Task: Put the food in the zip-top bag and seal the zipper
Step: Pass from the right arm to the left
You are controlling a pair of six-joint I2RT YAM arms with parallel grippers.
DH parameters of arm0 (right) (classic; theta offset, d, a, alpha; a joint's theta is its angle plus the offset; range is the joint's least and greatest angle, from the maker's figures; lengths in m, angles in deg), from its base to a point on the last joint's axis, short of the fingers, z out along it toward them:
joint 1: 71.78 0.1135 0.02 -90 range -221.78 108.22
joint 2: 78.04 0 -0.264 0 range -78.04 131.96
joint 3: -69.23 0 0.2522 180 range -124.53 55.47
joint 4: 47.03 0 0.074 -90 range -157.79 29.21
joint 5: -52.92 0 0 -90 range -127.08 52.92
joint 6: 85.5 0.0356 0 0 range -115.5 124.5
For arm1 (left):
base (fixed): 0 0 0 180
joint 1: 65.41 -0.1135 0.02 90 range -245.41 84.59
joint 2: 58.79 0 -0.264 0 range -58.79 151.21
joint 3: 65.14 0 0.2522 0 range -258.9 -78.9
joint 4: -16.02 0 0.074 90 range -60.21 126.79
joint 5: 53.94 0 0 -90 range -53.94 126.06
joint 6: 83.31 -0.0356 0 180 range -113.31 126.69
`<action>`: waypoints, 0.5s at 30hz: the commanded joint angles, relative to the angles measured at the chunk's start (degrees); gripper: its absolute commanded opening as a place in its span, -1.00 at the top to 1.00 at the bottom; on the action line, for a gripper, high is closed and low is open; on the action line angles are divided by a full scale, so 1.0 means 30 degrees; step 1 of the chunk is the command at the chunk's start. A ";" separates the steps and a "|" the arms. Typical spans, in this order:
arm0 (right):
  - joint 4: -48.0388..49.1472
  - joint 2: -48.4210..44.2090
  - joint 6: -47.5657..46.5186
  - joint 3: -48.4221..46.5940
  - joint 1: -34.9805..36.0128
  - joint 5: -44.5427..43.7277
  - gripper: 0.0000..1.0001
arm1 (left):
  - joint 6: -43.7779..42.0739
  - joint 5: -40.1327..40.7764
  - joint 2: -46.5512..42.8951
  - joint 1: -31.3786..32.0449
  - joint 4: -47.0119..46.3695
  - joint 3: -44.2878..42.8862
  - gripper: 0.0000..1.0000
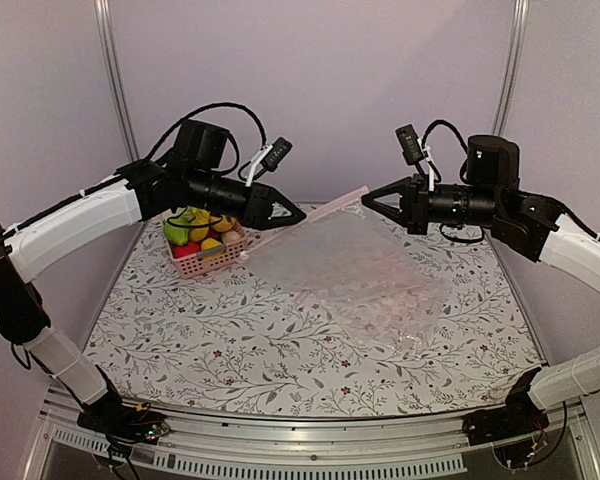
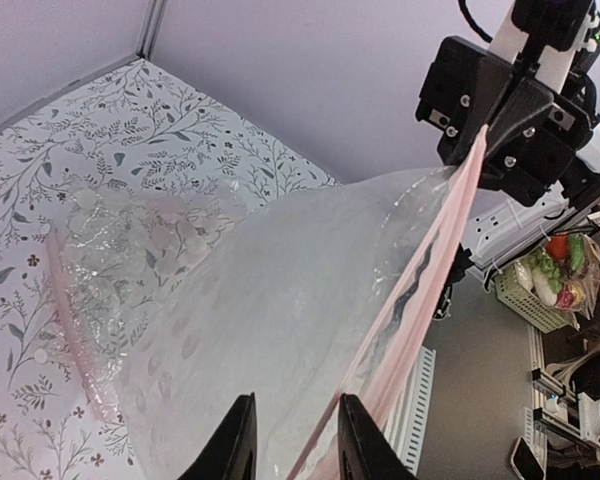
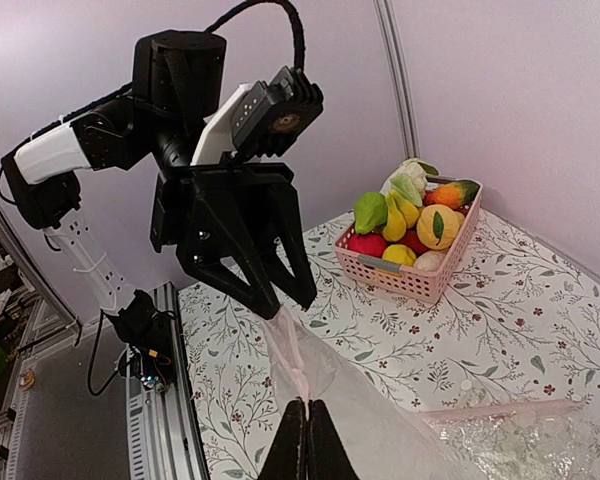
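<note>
The zip-top bag (image 2: 280, 300) hangs lifted over the middle of the far half of the table (image 1: 230, 340), strung between the two arms by its top edge, with its lower part draping down to the flower-printed surface. The zipper (image 2: 425, 270), a pale pink strip, runs as a straight slanting line from the right gripper (image 1: 367, 198) down to the left gripper (image 1: 300, 215). The right gripper is clenched tight on the strip's far end; in the right wrist view its two fingers meet and the pink edge comes out right at their tips. The left gripper straddles the strip lower down. In the left wrist view its fingers (image 2: 242, 440) stand visibly apart, with the strip and the clear film between them, so the strip lies inside the jaws but is not pinched. The food (image 3: 438, 225), toy fruit and vegetables in red, yellow, orange, green and white, sits heaped in the pink basket (image 3: 410, 283) at the far left of the table, just behind the left gripper and apart from the bag. A small grey tag (image 3: 378, 262) on the basket's front wall is too small to read, and the marks on the arms are likewise unreadable. A crinkled bag (image 1: 380, 300) lies flat on the table beneath and to the right of the lifted one. A pale green basket (image 2: 540, 300) of more toy produce stands beyond the table's edge.
</note>
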 commanded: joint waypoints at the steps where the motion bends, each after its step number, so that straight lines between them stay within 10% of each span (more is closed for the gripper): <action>1: -0.0244 0.0086 -0.0158 -0.0482 0.0131 -0.0094 1.00 | -0.0684 -0.0894 0.0262 0.0240 0.0435 0.0043 0.45; 15: -0.0252 0.0054 -0.0186 -0.0398 0.0131 -0.0338 1.00 | -0.1140 -0.1125 0.0407 0.0618 0.0847 -0.0179 0.95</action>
